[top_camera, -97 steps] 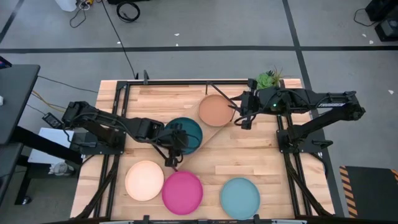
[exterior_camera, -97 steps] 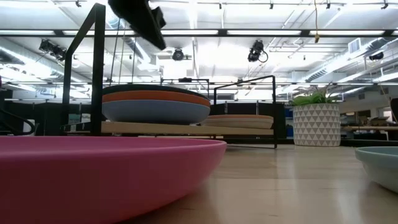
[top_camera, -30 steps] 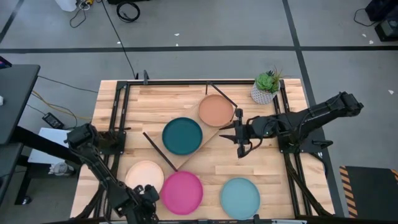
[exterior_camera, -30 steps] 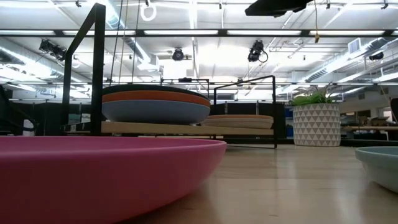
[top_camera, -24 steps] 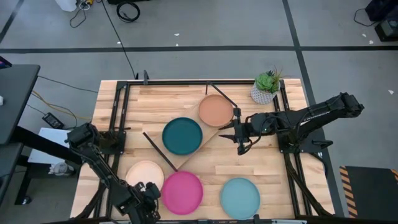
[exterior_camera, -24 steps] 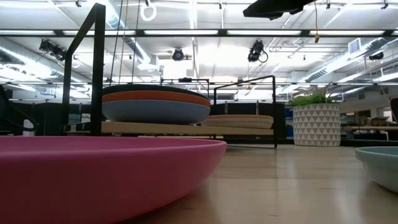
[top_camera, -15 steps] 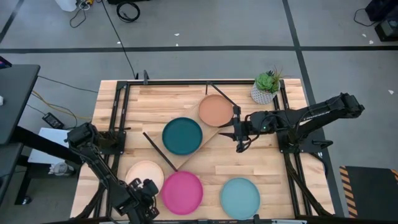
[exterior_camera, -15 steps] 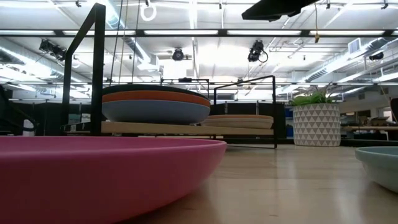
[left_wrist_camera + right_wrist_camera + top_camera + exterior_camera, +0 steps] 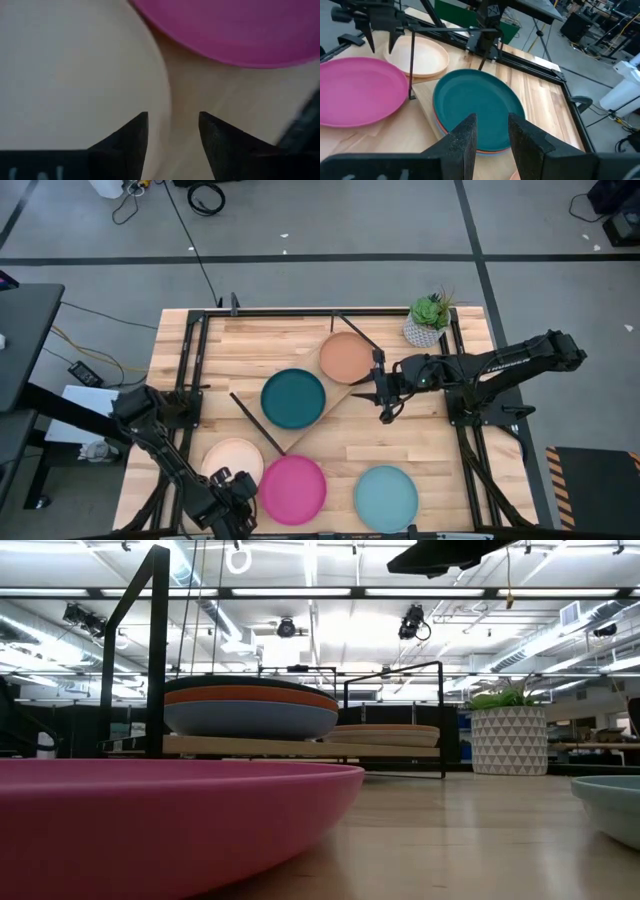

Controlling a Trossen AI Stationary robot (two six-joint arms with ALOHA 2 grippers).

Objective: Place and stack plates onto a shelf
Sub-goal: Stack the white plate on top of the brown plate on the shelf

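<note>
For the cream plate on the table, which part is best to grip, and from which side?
Probably the rim of the cream plate nearest the table's front edge. It lies flat, so only its thin raised edge offers a pinch. The left gripper hangs open over that edge; come from above.

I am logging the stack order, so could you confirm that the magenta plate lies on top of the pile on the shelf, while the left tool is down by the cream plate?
Not quite: the dark teal plate tops the pile on the shelf, as the high view shows. The magenta plate lies on the table. The left tool is indeed down by the cream plate.
</note>
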